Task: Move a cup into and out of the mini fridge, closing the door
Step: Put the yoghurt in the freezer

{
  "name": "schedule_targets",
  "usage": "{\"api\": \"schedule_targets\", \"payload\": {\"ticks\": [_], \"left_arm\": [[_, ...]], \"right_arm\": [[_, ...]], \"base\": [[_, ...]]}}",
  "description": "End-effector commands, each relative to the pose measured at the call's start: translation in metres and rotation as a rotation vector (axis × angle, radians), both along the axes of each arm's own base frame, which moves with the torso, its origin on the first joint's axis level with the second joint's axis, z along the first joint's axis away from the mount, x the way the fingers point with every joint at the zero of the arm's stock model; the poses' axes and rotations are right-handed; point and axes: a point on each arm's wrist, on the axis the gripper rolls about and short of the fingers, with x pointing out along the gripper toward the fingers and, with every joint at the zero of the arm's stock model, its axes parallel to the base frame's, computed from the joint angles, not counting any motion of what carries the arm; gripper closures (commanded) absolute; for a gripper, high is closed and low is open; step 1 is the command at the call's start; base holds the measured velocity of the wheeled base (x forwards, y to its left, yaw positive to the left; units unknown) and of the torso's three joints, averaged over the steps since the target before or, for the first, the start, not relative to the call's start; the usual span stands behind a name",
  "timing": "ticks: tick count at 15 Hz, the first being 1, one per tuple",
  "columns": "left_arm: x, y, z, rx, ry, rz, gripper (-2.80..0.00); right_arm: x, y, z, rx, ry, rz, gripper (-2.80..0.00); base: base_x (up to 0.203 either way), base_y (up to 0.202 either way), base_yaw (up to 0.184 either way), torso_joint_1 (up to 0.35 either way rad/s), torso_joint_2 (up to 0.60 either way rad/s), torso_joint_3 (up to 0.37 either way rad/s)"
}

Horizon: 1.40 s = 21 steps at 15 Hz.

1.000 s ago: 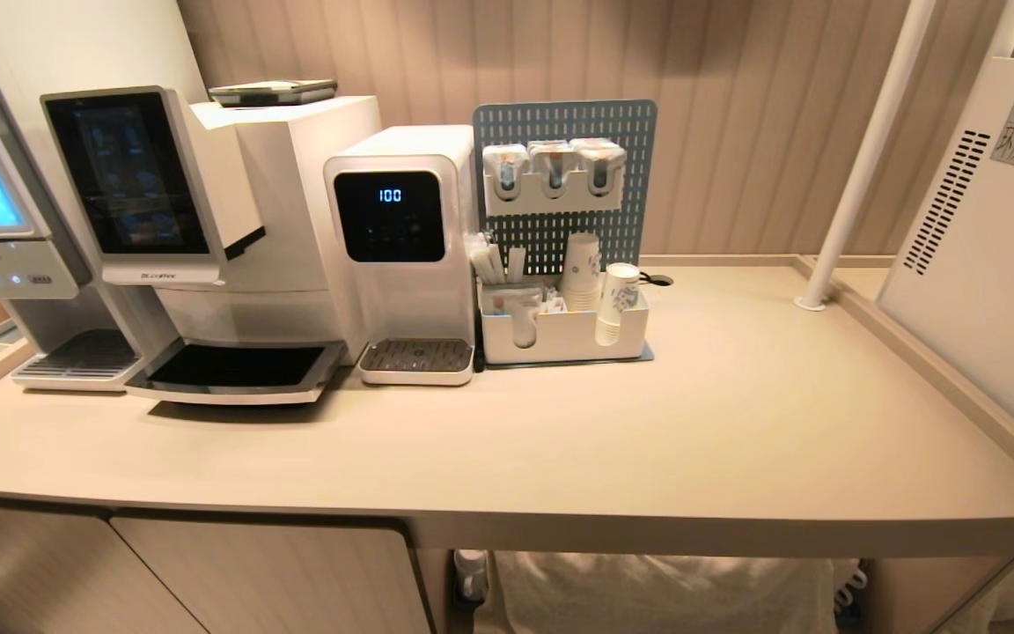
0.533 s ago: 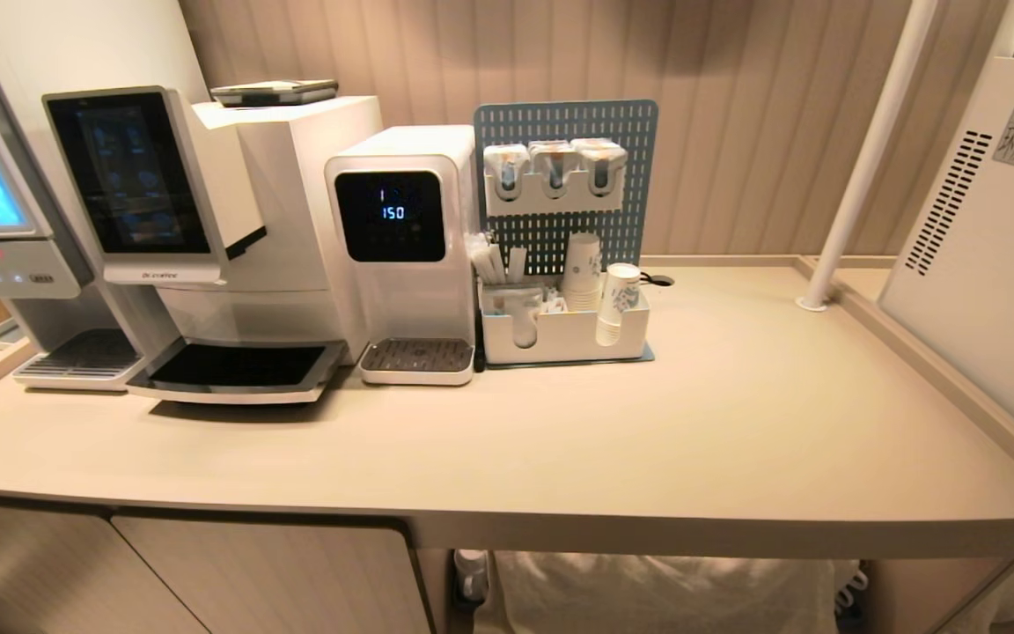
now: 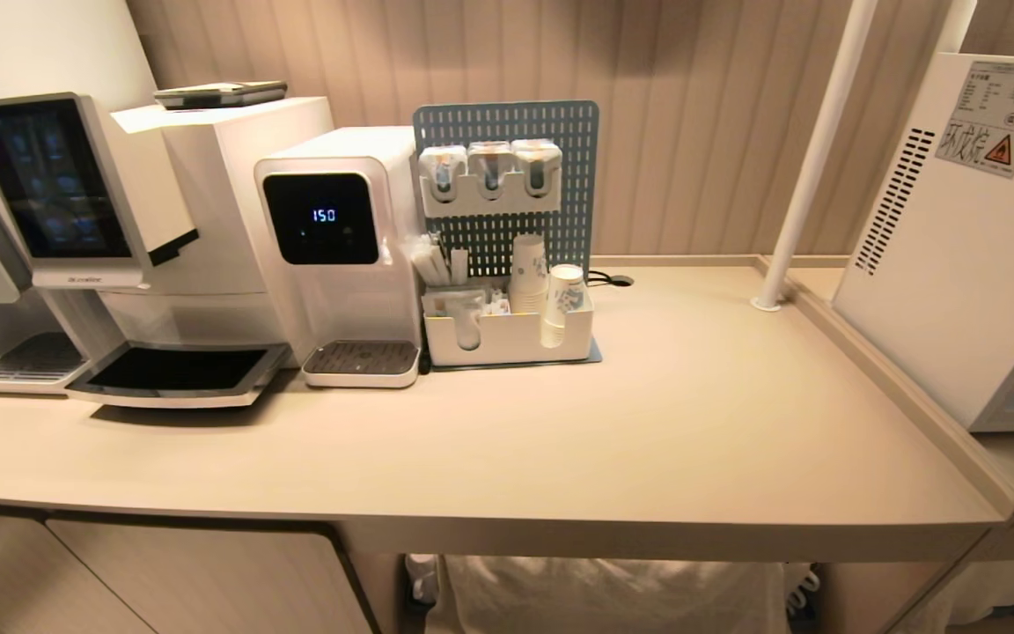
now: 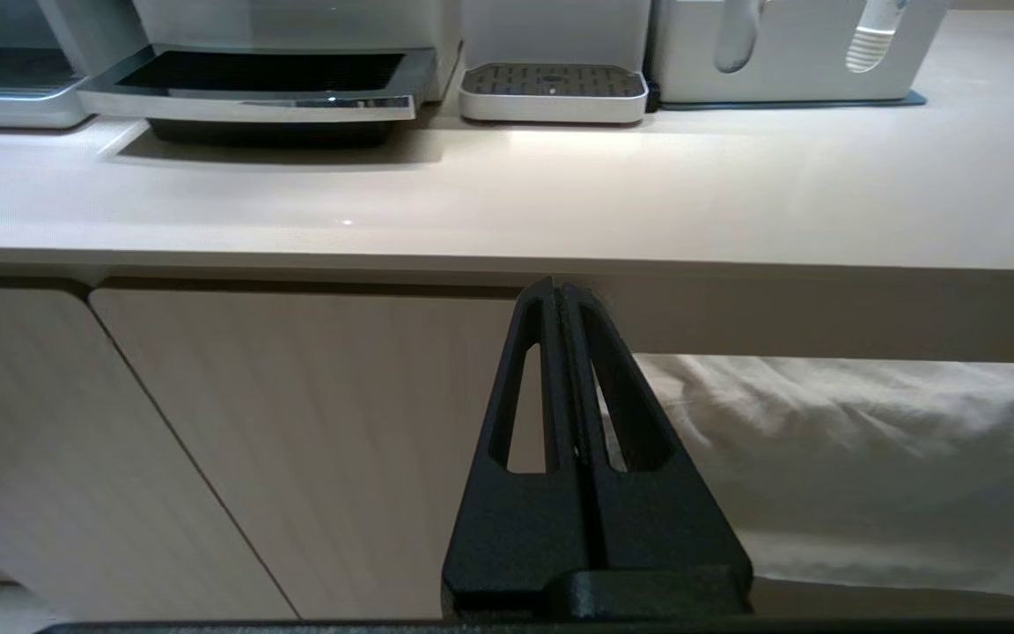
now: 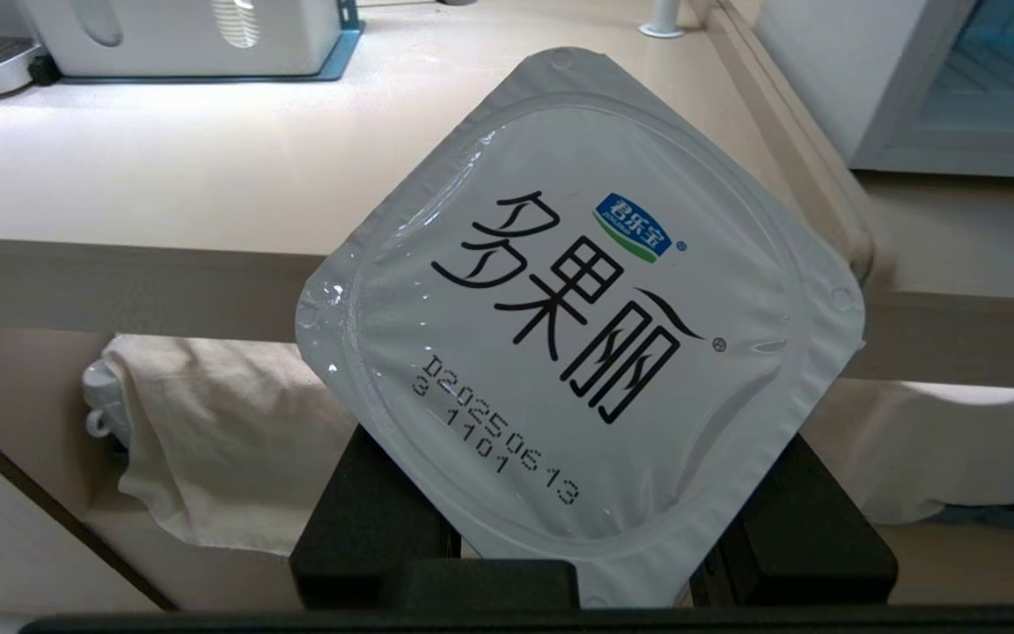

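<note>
Right wrist view: a sealed cup (image 5: 582, 326) is seen lid-on, held between the jaws of the right gripper (image 5: 582, 546), which are closed narrowly on its sides; the foil lid is white and square with rounded corners, printed with black characters, a small blue-and-green logo and a date code; it is turned corner-up like a diamond, the lid facing the camera. The cup is held in front of the edge of the beige counter (image 5: 208, 194). The mini fridge (image 3: 947, 255) is shown at the counter's right end, upright, its vented, stickered white side facing the counter; its door cannot be made out. The left gripper (image 4: 560, 295) is pressed shut, empty, before the cabinet front (image 4: 296, 440).
</note>
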Motion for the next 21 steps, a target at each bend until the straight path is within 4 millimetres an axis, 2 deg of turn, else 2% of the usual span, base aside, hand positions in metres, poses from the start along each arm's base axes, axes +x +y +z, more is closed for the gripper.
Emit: {"api": "schedule_targets", "payload": {"ticks": [1, 21], "left_arm": [[0.0, 0.0, 0.0, 0.0, 0.0, -0.001, 0.0], [0.0, 0.0, 0.0, 0.0, 0.0, -0.001, 0.0]], "right_arm": [[0.0001, 0.0, 0.0001, -0.001, 0.003, 0.002, 0.0], [0.0, 0.0, -0.0001, -0.001, 0.005, 0.004, 0.0]], "base": [[0.0, -0.196, 0.0, 0.006, 0.0, 0.004], [0.0, -0.193, -0.001, 0.002, 0.0, 0.003]]}}
